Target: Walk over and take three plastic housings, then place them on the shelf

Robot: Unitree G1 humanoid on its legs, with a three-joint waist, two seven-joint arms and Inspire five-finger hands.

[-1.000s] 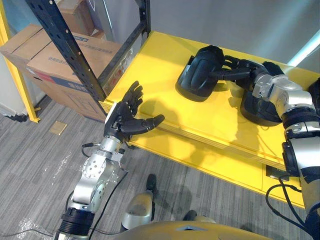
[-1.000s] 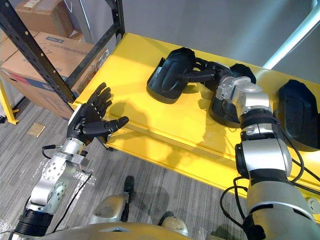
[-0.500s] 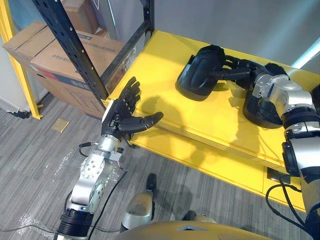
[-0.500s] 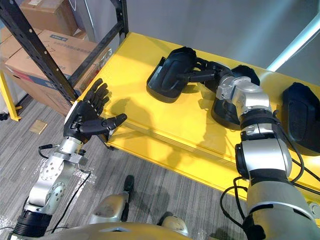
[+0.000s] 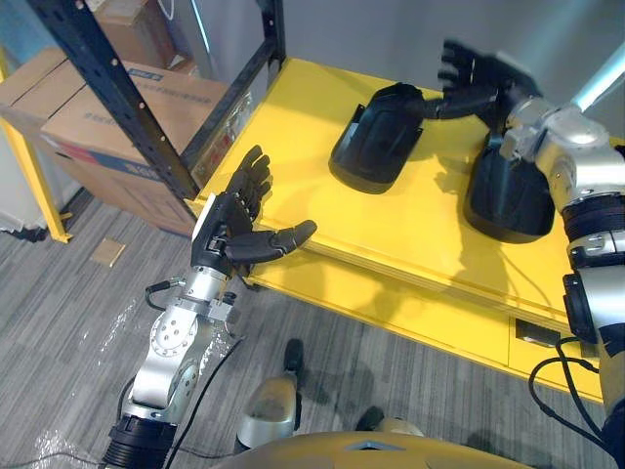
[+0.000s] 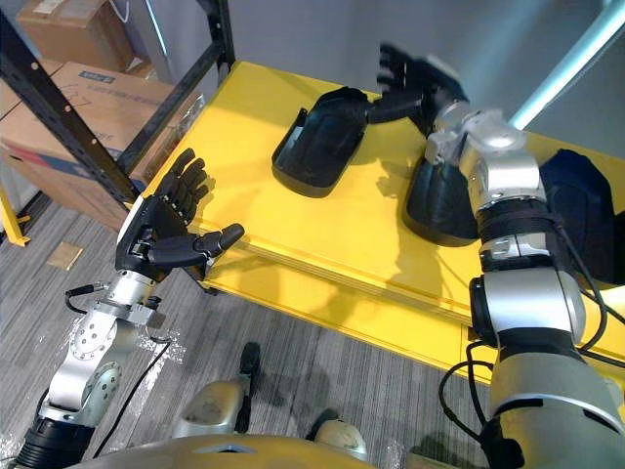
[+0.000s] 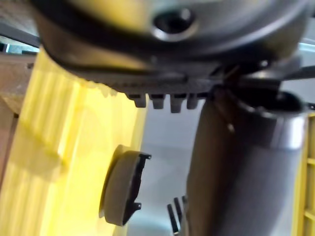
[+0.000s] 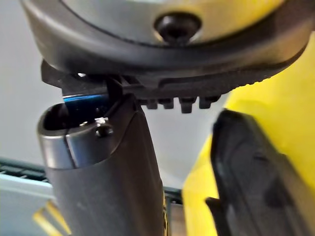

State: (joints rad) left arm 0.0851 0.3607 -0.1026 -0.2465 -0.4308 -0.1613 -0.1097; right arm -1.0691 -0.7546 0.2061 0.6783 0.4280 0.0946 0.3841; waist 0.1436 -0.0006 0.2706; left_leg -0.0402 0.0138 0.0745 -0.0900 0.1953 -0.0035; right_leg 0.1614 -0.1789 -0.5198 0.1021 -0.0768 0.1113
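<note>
Three black plastic housings lie on the yellow shelf board (image 5: 293,117). The first housing (image 5: 376,137) rests near the middle, the second housing (image 5: 508,191) to its right, and the third housing (image 6: 578,210) at the far right. My right hand (image 5: 480,76) hovers above the back of the shelf between the first two, its fingers spread and open, its thumb reaching towards the first housing's far edge. My left hand (image 5: 234,220) floats open at the shelf's front left corner and holds nothing. The left wrist view shows a housing (image 7: 120,189) on the board.
A black perforated rack post (image 5: 117,93) rises at the shelf's left corner. Cardboard boxes (image 5: 93,112) stand behind it on the grey carpet (image 5: 68,322). A grey wall (image 5: 391,34) backs the shelf.
My right hand has let go of the first housing and lifted up and back, its fingers still spread. The housing stays flat on the shelf. The left hand has barely moved.
</note>
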